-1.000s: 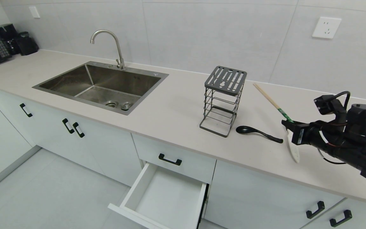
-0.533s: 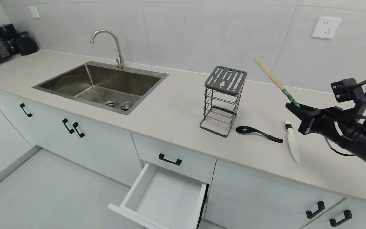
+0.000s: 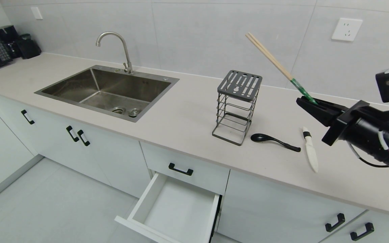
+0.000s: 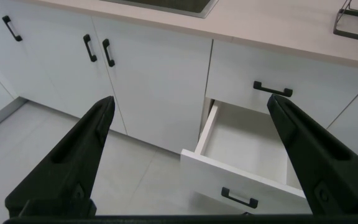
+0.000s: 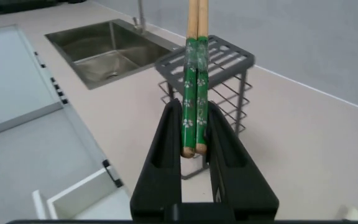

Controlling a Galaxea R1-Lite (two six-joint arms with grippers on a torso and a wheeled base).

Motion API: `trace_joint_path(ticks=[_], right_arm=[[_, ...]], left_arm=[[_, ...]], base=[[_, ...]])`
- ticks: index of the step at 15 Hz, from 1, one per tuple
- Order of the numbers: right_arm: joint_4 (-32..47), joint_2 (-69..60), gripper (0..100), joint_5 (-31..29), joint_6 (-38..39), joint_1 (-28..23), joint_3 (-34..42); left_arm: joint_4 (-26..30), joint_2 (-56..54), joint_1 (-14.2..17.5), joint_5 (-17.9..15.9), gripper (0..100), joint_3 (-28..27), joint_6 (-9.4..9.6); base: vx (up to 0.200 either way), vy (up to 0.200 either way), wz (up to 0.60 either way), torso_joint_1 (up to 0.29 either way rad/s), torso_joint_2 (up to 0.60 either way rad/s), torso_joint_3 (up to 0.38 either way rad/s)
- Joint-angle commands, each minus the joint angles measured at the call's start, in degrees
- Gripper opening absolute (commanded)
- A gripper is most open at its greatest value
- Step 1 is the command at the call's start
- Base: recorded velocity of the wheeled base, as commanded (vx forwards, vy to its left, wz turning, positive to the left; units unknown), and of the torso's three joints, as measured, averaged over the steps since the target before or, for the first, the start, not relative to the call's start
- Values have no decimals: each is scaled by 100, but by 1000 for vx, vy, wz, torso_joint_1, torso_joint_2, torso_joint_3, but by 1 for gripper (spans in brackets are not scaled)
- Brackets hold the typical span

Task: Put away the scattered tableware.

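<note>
The chopsticks [image 3: 275,64] are climbing off the counter [image 3: 187,111] and tilting high, pinched at their green flowered ends between the right gripper's [image 3: 307,101] fingers. Pickup's looking done, and the rack [image 3: 238,101] is waiting just ahead of those fingers. The left gripper [image 4: 189,112] is hanging wide open.

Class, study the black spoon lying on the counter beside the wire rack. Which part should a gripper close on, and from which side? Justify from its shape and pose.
Probably the handle's middle, from straight above, closing across it. The black spoon lies flat on the counter; its handle is slim and straight, while the wider bowl sits close to the wire rack.
</note>
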Motion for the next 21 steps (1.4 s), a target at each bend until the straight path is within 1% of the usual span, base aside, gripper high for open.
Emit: trace_joint_path(ticks=[1, 5, 6, 7, 8, 12, 16, 21], right_arm=[[-2, -100, 0, 3, -1, 324, 138], [-11, -91, 0, 3, -1, 851, 366], [-28, -91, 0, -5, -1, 1106, 560], [-37, -91, 0, -5, -1, 1255, 647], [-46, -91, 0, -5, -1, 1317, 665], [-37, -65, 0, -5, -28, 1994, 744], [-46, 313, 0, -5, -353, 2407, 691], [-63, 981, 0, -14, -379, 2627, 551]], left_arm=[[0, 7, -5, 2, 100, 0, -1], [0, 7, 4, 2, 100, 0, -1], [0, 7, -5, 2, 100, 0, -1], [0, 7, 4, 2, 100, 0, -1], [0, 7, -5, 2, 100, 0, -1], [0, 7, 4, 2, 100, 0, -1], [0, 7, 4, 2, 100, 0, -1], [0, 7, 4, 2, 100, 0, 7]], base=[[0, 0, 0, 0, 0, 0], [0, 0, 0, 0, 0, 0], [0, 0, 0, 0, 0, 0], [0, 0, 0, 0, 0, 0], [0, 0, 0, 0, 0, 0], [0, 0, 0, 0, 0, 0], [0, 0, 0, 0, 0, 0], [0, 0, 0, 0, 0, 0]])
